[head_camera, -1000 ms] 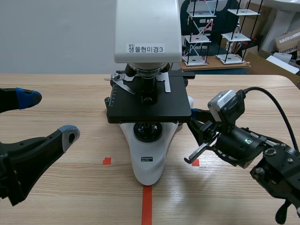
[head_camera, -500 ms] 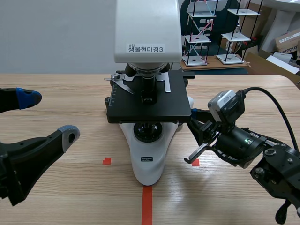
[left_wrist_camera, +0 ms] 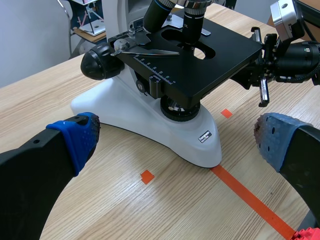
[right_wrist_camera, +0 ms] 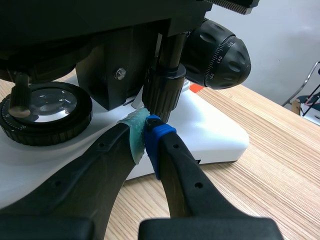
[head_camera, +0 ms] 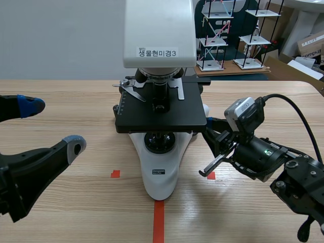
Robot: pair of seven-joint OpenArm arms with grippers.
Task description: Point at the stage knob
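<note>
Your left gripper (head_camera: pixel 53 125) hangs spread wide over the near left of the pale wood-grain table (head_camera: pixel 91 202), well apart from the work, its thick black fingers tipped with soft dotted blue pads (left_wrist_camera: pixel 80 137); I judge it is parked there so it cannot crowd the pointing arm. In the middle stands the smooth white-bodied microscope (head_camera: pixel 160 177) with its flat matte black stage plate (head_camera: pixel 167 114). The stage knob, a small black ribbed cylinder (right_wrist_camera: pixel 164 92) on a slim upright shaft, hangs under the stage's right edge, near the big rounded black focus knob with fine white graduations (right_wrist_camera: pixel 220 55). Your right gripper (right_wrist_camera: pixel 145 134) comes in low from the right with its pads pressed together on nothing, making one narrow tip just beneath the ribbed cylinder, touching it or very nearly; closed fingers give you a clear pointer, and the low line slips under the stage. To my eye the pointing is as good as made
</note>
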